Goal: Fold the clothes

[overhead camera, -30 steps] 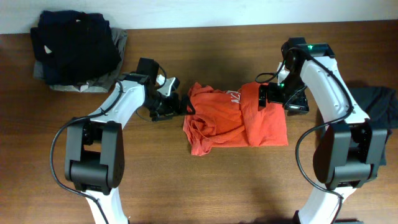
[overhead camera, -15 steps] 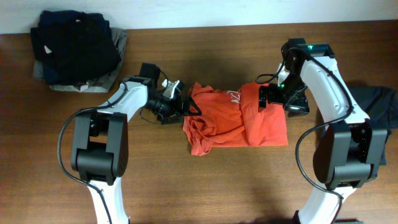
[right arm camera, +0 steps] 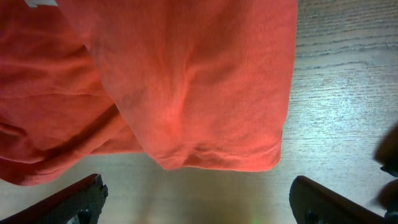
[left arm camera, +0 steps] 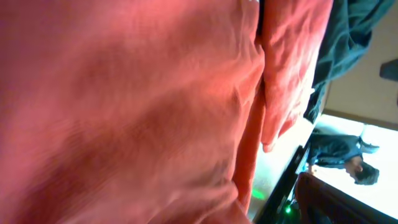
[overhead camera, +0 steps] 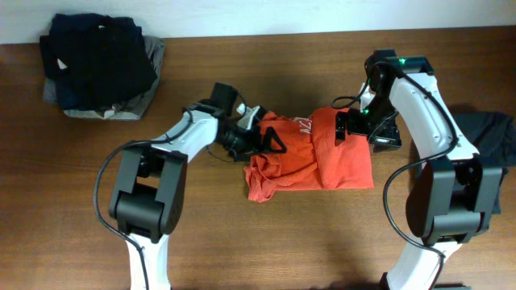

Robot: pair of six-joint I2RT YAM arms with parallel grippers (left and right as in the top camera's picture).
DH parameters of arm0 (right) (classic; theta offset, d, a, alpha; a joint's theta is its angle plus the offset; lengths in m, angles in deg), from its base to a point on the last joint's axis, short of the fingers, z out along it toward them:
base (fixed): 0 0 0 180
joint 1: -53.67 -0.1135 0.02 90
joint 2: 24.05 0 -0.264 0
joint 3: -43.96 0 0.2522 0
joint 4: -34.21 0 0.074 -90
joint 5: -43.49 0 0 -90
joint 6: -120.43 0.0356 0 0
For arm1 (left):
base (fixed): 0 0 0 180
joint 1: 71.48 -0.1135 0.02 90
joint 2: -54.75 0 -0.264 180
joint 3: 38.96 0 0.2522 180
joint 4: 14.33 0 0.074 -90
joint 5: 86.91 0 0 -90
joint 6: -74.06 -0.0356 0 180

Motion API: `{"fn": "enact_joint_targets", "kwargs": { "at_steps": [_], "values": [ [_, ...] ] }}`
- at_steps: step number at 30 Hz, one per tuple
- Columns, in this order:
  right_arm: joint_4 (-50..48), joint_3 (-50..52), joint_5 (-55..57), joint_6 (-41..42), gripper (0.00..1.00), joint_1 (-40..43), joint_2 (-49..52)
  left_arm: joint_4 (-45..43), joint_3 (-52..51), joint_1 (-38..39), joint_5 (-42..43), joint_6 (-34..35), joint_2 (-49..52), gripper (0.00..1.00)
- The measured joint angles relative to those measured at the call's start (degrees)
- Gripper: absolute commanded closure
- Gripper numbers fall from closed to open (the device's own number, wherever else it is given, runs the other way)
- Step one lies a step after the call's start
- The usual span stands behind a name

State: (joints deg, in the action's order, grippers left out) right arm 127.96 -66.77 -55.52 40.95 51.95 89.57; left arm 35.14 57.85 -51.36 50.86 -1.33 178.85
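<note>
The red-orange T-shirt (overhead camera: 310, 157) lies on the wooden table (overhead camera: 322, 234) near its middle, loosely bunched into a rough rectangle rather than spread flat. Its right part is a smoother panel doubled over on top, with a rounded folded edge. Its left part is heavily wrinkled, with deep creases and a ragged lower corner. A scrap of white lettering (overhead camera: 305, 125) shows at the upper edge.

table (overhead camera: 266, 242): brown wood grain | pale strip (overhead camera: 266, 14): beyond far edge | light: even
</note>
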Motion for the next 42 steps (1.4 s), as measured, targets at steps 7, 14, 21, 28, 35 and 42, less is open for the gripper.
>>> {"fn": "enact_joint_targets", "kwargs": {
  "at_steps": [7, 14, 21, 28, 35, 42],
  "values": [
    [0.00, 0.00, -0.02, 0.02, 0.01, -0.02, 0.00, -1.97, 0.17, 0.68, -3.82, 7.28, 0.00, 0.46],
    [0.00, 0.00, -0.02, 0.04, 0.01, -0.02, 0.00, -2.75, -0.04, 0.66, -8.90, 9.35, 1.07, 0.99],
    [0.00, 0.00, -0.02, 0.04, 0.01, -0.02, 0.00, -1.07, 0.00, 0.35, -9.75, 9.40, 1.07, 0.99],
    [0.00, 0.00, 0.00, 0.02, 0.01, -0.02, 0.00, 11.08, 3.34, -4.85, -14.27, 7.39, 1.07, 0.99],
    [-0.02, 0.00, 0.00, 0.04, 0.01, -0.02, 0.00, 21.59, 8.57, -12.31, -24.00, 2.84, 1.07, 1.00],
    [-0.26, 0.00, 0.00, 0.04, 0.01, -0.02, 0.00, 30.10, 13.57, -16.70, -36.04, 1.18, 1.18, 1.00]
  ]
}}
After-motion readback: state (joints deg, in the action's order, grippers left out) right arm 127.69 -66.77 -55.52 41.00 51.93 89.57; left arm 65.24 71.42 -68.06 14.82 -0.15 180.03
